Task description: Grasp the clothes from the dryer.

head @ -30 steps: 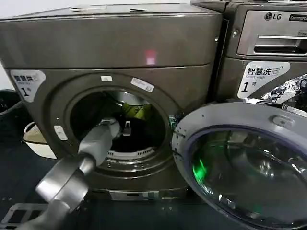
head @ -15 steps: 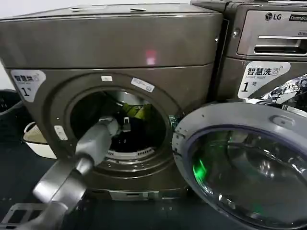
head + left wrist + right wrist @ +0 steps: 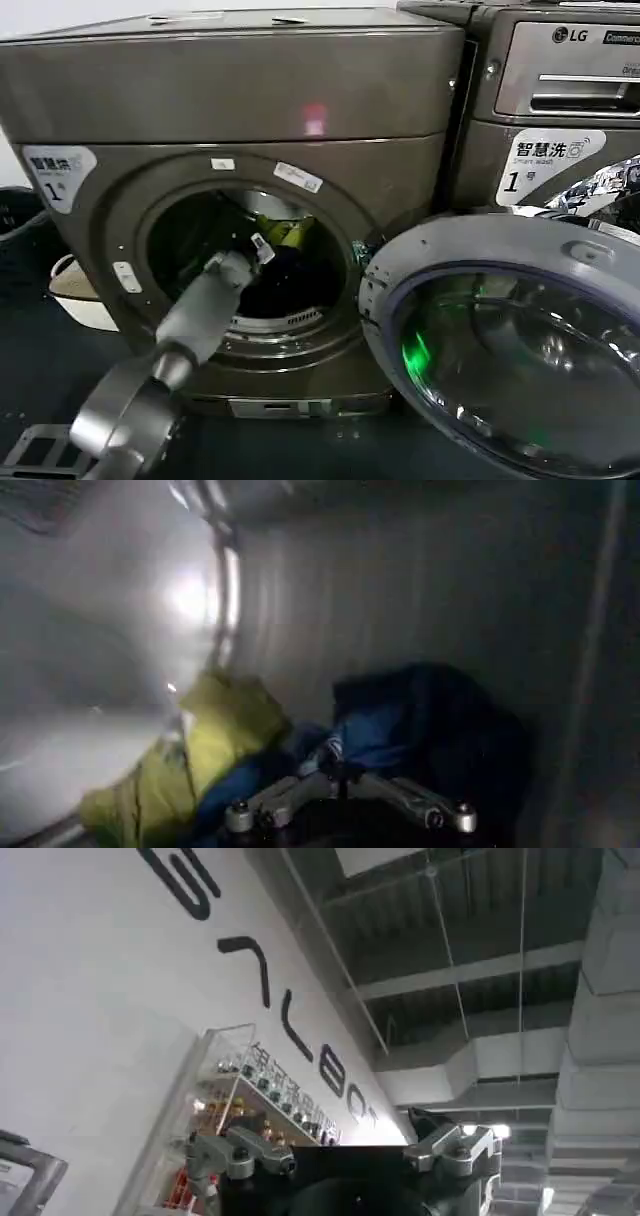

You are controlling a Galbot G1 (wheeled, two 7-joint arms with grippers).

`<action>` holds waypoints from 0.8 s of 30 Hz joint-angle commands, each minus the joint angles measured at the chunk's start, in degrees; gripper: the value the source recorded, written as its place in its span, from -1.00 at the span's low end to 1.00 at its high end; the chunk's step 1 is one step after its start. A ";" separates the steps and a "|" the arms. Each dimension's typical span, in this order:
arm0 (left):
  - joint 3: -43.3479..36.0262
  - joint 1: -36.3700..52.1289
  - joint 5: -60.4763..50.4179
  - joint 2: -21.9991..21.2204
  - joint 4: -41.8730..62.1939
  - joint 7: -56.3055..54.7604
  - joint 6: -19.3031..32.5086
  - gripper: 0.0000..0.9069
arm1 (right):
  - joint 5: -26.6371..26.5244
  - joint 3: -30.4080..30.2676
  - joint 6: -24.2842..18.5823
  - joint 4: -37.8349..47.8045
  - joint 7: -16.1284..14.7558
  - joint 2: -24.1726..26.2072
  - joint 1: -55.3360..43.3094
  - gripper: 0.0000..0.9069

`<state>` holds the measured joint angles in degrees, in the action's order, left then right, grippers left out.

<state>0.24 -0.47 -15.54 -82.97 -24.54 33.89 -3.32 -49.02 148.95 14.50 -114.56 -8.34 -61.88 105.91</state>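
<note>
Left gripper (image 3: 345,805) reaches through the porthole of the dryer (image 3: 240,150), jaws closed on the navy cloth. The yellow-green and navy heap lies inside the dryer's drum. Right gripper (image 3: 345,1158) points away from the dryer, jaws released.

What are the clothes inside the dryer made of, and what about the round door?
The clothes look like soft cloth: the yellow-green and navy pieces lie crumpled in folds. The round door seems to be shiny glass in a grey, probably plastic, rim, since green light reflects off it. The dryer looks like brushed bronze-grey metal.
</note>
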 commanded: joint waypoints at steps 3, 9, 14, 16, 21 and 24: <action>13.16 -6.90 17.72 -0.78 -9.80 -20.55 3.38 -1.00 | 0.85 -1.20 -0.57 0.08 0.01 -0.04 -0.55 1.00; 15.29 -10.87 23.36 -1.01 -15.03 -32.38 10.41 -1.00 | 0.84 -1.67 -2.46 0.44 0.60 0.24 -0.62 1.00; 17.16 -13.80 25.17 -2.44 -20.65 -41.49 16.21 -1.00 | 0.73 -1.44 -2.88 0.96 1.38 0.91 -0.20 1.00; 17.80 -15.17 25.08 -3.06 -22.27 -44.69 18.05 -1.00 | 0.81 -1.49 -2.34 0.85 1.60 0.84 -0.11 1.00; 19.05 -19.79 24.50 -4.50 -27.59 -48.99 20.89 -1.00 | 2.04 -1.45 -3.03 0.51 1.35 0.73 -0.03 1.00; 19.52 -21.37 22.91 -5.12 -28.23 -49.29 21.68 -1.00 | 1.96 -1.06 -3.11 0.88 1.30 0.97 0.03 1.00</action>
<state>16.18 -14.48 5.44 -86.30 -44.10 -2.87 11.52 -47.79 147.63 11.89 -113.91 -7.19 -61.17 105.88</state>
